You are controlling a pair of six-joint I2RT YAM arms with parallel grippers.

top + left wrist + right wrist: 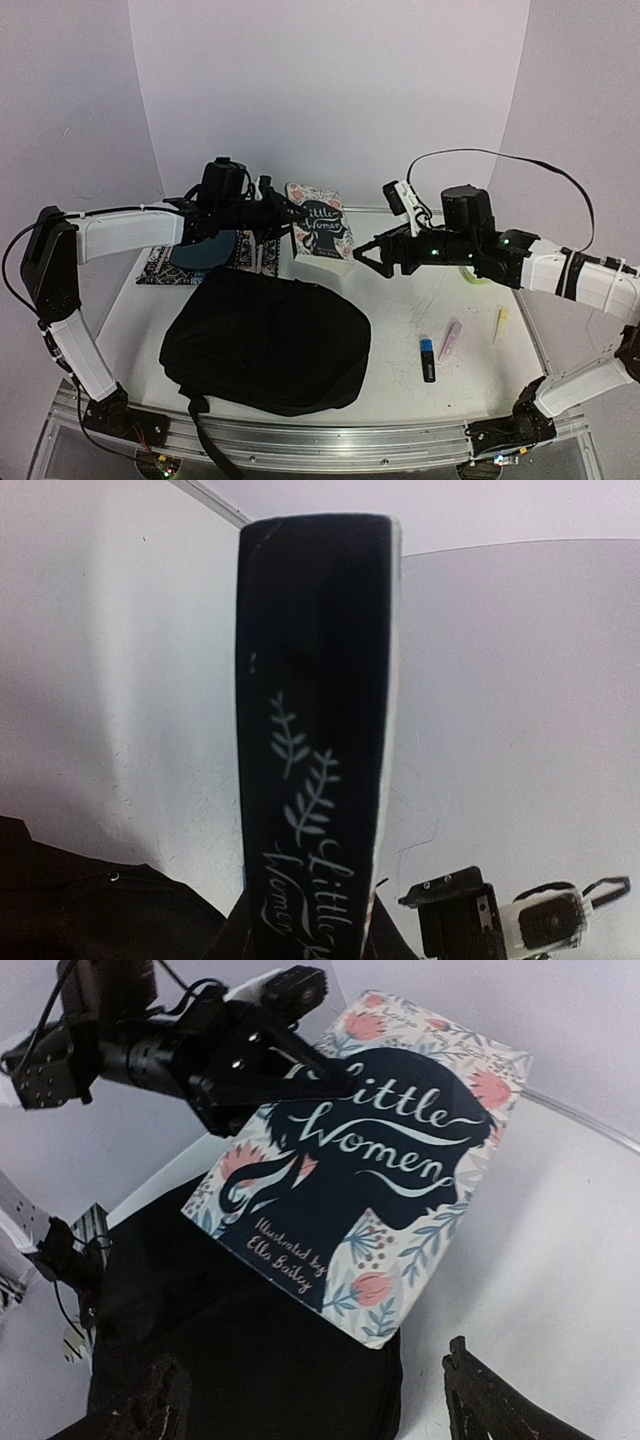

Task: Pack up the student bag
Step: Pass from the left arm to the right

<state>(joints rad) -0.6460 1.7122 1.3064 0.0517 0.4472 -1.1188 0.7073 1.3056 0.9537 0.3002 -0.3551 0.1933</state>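
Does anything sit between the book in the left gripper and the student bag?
Nothing visible does. The book hangs in the left gripper by the far edge of the student bag; no opening in the bag shows.

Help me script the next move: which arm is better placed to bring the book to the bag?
Left: the left gripper clamps the book just beyond the student bag; the right gripper hangs open, empty, beside it.

We read "Little Women" in white script on the book (370,1170) cover, with "Illustrated by Ella Bailey" beneath it; its dark spine (315,740) also carries "Little Women".
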